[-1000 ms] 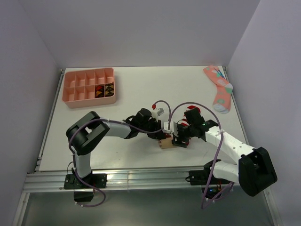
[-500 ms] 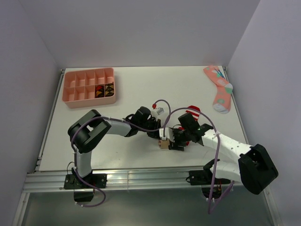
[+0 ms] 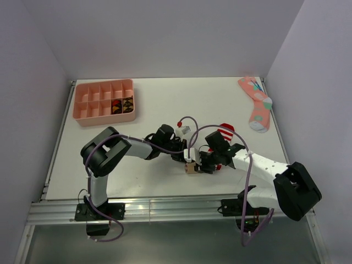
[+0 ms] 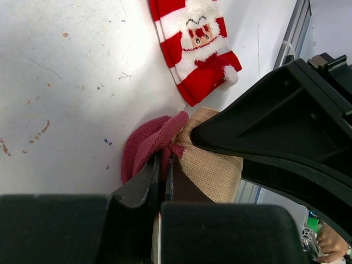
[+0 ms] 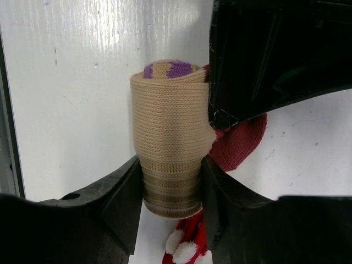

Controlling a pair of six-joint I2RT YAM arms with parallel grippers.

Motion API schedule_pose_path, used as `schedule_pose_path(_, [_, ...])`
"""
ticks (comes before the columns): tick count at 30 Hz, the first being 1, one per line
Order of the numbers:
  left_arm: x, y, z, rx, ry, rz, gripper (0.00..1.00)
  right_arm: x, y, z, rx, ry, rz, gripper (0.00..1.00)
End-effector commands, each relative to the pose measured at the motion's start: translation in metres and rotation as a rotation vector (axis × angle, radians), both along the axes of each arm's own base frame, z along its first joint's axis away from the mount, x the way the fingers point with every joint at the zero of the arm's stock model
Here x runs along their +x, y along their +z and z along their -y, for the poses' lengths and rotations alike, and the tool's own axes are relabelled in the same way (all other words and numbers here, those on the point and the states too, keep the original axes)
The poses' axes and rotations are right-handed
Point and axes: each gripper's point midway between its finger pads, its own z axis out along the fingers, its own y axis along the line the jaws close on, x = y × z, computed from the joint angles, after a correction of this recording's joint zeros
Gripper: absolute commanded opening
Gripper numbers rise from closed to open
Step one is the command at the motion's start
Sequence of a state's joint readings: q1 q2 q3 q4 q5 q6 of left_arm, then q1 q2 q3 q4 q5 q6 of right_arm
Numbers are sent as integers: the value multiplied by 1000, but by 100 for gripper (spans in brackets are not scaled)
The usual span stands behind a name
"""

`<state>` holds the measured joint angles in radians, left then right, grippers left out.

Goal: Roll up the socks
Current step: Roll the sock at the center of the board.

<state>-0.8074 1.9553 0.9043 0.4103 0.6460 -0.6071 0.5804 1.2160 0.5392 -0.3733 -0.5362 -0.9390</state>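
Observation:
The tan sock (image 5: 170,137) is rolled into a thick roll, its purple-striped cuff at the far end and its dark red toe (image 4: 148,146) sticking out. My right gripper (image 5: 171,181) is shut on the roll. My left gripper (image 4: 163,168) is shut on the dark red toe, right beside it. In the top view both grippers meet at the tan roll (image 3: 192,167) near the table's front middle. The red-and-white striped sock (image 4: 195,47) with a Santa face lies flat just beyond; it also shows in the top view (image 3: 225,132).
A pink compartment tray (image 3: 104,101) holding small dark items stands at the back left. A pink sock with teal and grey pattern (image 3: 257,104) lies at the back right. The table's front edge and metal rail (image 3: 165,206) run just below the grippers.
The right gripper has moved left and closed in on the tan roll, next to the left gripper. The left arm has shifted only slightly.

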Motion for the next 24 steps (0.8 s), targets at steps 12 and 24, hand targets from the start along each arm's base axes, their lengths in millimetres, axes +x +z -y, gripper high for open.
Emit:
schedule_pose_path(12, [-35,-44,-57,217,186,-116,6,-9,-2,-11,-28,-14,-254,38])
schedule_pose_path(24, [-11,-10,-60,145,381,46,34,-15,-14,-2,-111,-26,-371,36])
